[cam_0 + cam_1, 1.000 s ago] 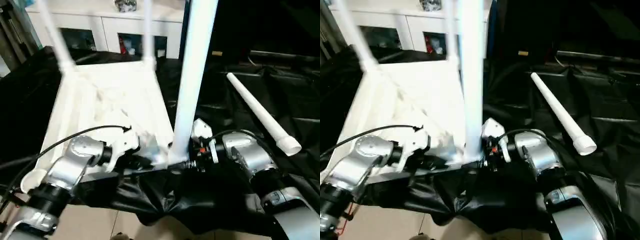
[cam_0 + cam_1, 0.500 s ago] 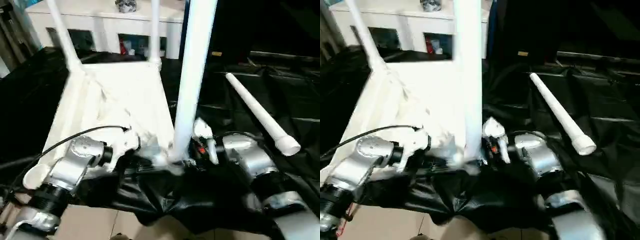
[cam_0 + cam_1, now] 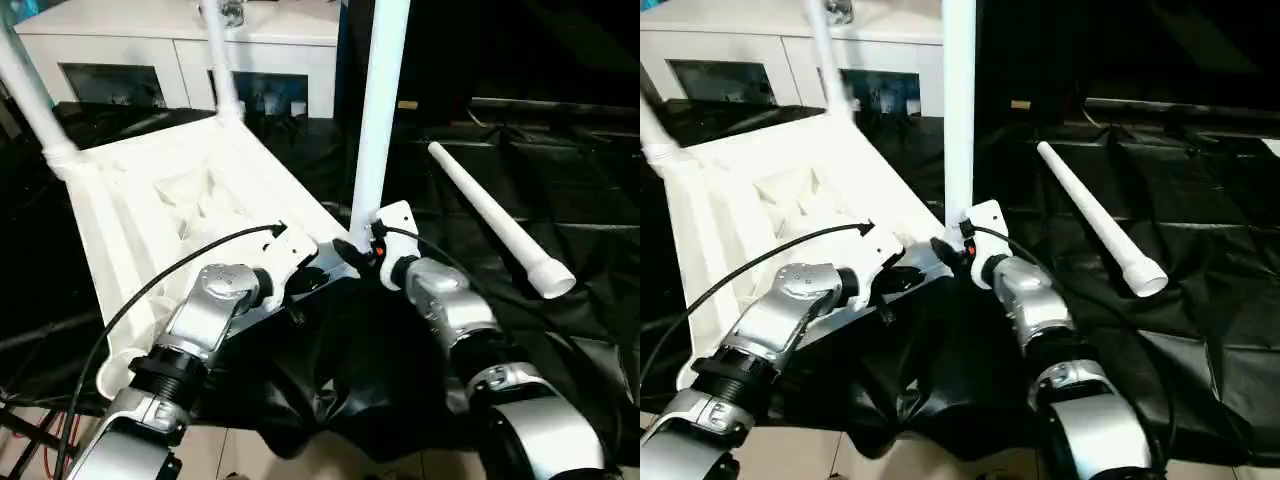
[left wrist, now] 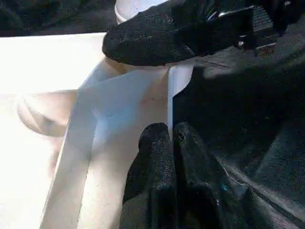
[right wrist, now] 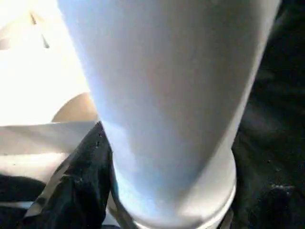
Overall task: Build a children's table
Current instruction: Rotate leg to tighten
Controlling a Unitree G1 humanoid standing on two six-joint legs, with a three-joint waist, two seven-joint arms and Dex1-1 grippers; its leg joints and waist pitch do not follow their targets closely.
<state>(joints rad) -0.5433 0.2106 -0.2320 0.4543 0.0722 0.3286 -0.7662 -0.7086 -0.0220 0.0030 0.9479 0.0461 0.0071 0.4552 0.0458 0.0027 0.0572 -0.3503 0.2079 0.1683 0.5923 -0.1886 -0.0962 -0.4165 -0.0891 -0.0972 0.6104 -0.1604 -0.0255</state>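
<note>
The white tabletop (image 3: 150, 200) lies underside up and tilted on a black cloth. Two legs (image 3: 25, 85) (image 3: 222, 60) stand in its far corners. A third leg (image 3: 380, 120) stands upright in the near right corner socket. My right gripper (image 3: 355, 250) is shut around that leg's base; one black finger (image 5: 81, 186) presses against the tube. Just left of it, my left gripper (image 4: 170, 136) is shut on the thin rim of the tabletop (image 4: 119, 95). The right gripper's finger (image 4: 152, 40) shows beyond it. One loose leg (image 3: 490, 215) lies on the cloth to the right.
Black cloth (image 3: 560, 180) covers the work surface and hangs over its near edge above pale floor (image 3: 250, 450). A white cabinet with glass doors (image 3: 180, 50) stands behind the tabletop. A black cable runs along my left forearm.
The tabletop has turned and its near right corner has moved away, carried by both grippers. The right gripper's fingers have drawn in around the upright leg. The loose leg stayed put.
</note>
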